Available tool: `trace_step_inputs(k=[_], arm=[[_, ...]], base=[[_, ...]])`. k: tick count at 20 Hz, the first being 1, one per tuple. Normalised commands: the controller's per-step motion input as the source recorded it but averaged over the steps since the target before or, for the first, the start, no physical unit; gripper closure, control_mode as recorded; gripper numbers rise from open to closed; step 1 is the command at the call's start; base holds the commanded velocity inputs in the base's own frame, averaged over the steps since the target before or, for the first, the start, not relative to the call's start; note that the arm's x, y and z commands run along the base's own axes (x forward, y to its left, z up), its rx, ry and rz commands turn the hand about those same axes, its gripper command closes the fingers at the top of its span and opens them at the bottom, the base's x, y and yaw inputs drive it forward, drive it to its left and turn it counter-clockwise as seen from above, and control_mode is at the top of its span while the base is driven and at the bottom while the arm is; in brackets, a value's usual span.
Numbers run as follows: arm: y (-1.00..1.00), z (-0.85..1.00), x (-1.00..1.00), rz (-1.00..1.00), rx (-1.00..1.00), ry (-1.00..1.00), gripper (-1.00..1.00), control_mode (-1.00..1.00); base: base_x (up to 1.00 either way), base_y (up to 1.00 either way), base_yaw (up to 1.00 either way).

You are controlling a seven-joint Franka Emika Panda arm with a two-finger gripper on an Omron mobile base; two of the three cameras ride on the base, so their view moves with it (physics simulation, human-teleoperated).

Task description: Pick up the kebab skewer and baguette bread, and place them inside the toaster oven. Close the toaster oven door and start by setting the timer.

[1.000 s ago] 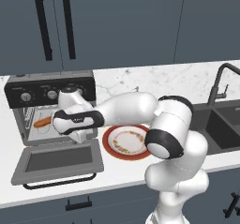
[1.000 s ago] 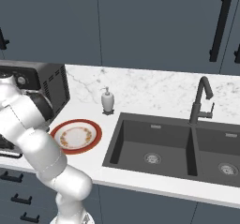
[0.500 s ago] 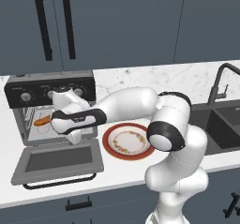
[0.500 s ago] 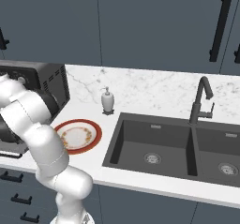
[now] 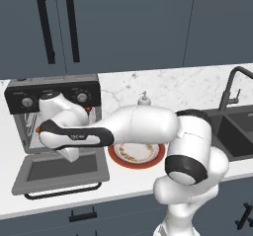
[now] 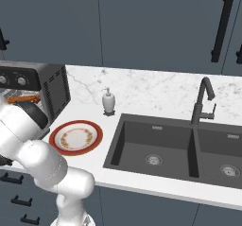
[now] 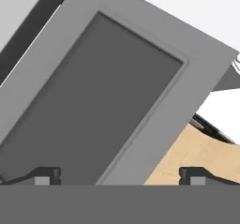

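Note:
The toaster oven [image 5: 54,94] stands at the counter's left end, and its door [image 5: 59,168] lies dropped open and flat in front of it. Inside on the rack lies the orange-brown baguette bread [image 6: 22,98], with one end peeking past my arm [image 5: 38,129]. The kebab skewer is mostly hidden behind my arm. My forearm crosses the oven mouth and the hand [image 5: 66,153] hangs just above the door. My gripper [image 7: 121,176] is open, its fingertips [image 7: 47,175] wide apart over the door's dark glass [image 7: 93,101], holding nothing.
A red-rimmed plate [image 5: 136,153] [image 6: 75,137] sits on the marble counter right of the door. A soap dispenser [image 6: 108,101] stands behind it. A dark double sink [image 6: 175,147] with a black faucet [image 6: 202,102] is to the right. Dark cabinets rise above.
My hand has moved down and a little left, from the oven mouth to just above the open door. The gripper stays open.

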Motion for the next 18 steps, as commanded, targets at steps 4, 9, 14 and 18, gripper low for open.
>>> trace_step_inputs(k=[4,9,14,18], arm=[[-0.11,0.19,-1.0,0.19,0.0,0.02,-1.0,-1.0],[-0.32,-0.05,-1.0,0.32,0.0,0.0,-1.0,-1.0],[-0.31,-0.4,-0.87,0.35,0.02,0.0,-1.0,-1.0],[-0.17,-0.37,-0.12,0.38,0.02,0.02,-1.0,-1.0]], base=[[0.0,0.0,0.0],[0.0,0.0,0.0],[0.0,0.0,0.0],[0.0,0.0,0.0]])
